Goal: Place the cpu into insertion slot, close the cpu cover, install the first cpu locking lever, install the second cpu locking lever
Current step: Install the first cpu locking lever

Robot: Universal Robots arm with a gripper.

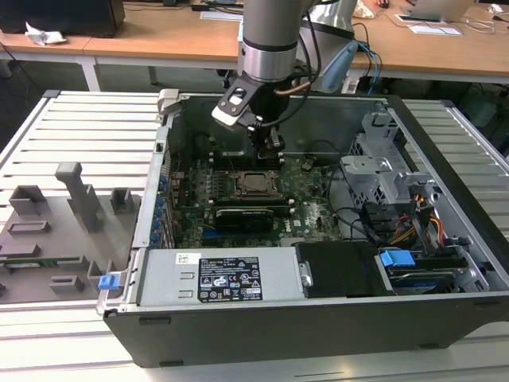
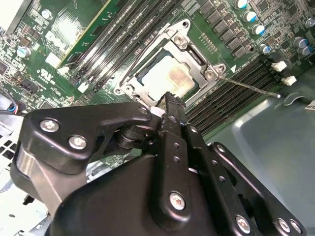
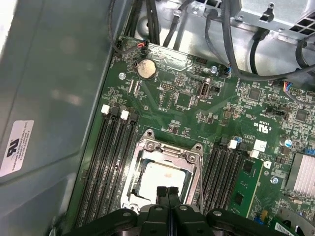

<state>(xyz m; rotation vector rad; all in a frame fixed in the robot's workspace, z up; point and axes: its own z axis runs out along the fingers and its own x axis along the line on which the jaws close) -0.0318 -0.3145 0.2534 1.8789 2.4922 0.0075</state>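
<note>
Pincer (image 3: 167, 192): fingers pressed together with nothing between them. The tip is over the edge of the socket, and I cannot tell if it touches.
Cpu (image 3: 165, 178): lies flat in the insertion slot, its silvery top showing through the frame.
Cpu cover (image 3: 196, 172): dark metal frame, lying down around the chip, seemingly closed.
Lever (image 2: 246, 84): thin metal rod from one corner of the frame, reaching across the memory slots (image 3: 110, 157). I judge it is not latched.
Handling: the chip is probably light, stiff, smooth on top and delicate below, so it is better taken by its edges. The cover is thin stiff sheet, to be pushed on its rim only. The lever is likely springy, best taken near its free end.
Motherboard (image 3: 187, 98): green, inside the open computer case (image 1: 318, 330) on the slatted desk (image 1: 79, 127).
</note>
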